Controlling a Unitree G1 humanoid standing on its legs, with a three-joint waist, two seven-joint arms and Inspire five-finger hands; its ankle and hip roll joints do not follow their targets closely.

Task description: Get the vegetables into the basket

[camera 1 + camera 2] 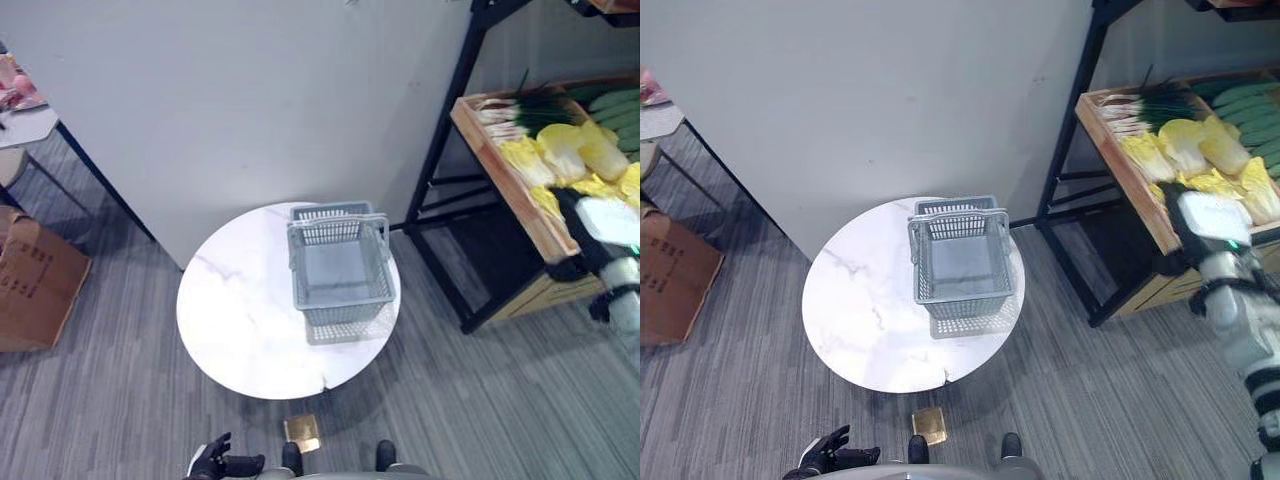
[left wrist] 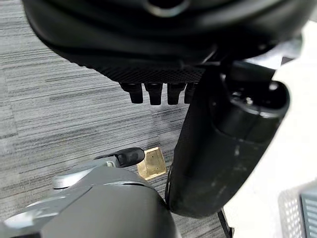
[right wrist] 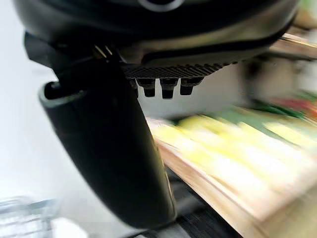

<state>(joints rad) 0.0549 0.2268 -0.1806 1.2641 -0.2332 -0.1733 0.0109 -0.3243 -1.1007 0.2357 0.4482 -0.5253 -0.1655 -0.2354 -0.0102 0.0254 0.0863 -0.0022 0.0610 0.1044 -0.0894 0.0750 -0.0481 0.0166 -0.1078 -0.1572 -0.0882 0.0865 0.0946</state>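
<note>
Grey basket (image 1: 341, 268) upright, vegetables (image 1: 565, 155) shelved apart

Beside the black metal shelf rack (image 1: 445, 110), the wooden crate of yellow cabbages and green vegetables (image 1: 520, 185) is cut off by the picture's edge and smeared to yellow-green streaks in the right wrist view, while the right hand (image 1: 1176, 192) sits plainly visible in the foreground.

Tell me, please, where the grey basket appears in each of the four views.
Left eye view: basket on the round white table, right of centre.
Right eye view: basket just above centre.
Left wrist view: corner at lower right.
Right wrist view: blurred rim at lower left.
Shared landmark: the table.
</note>
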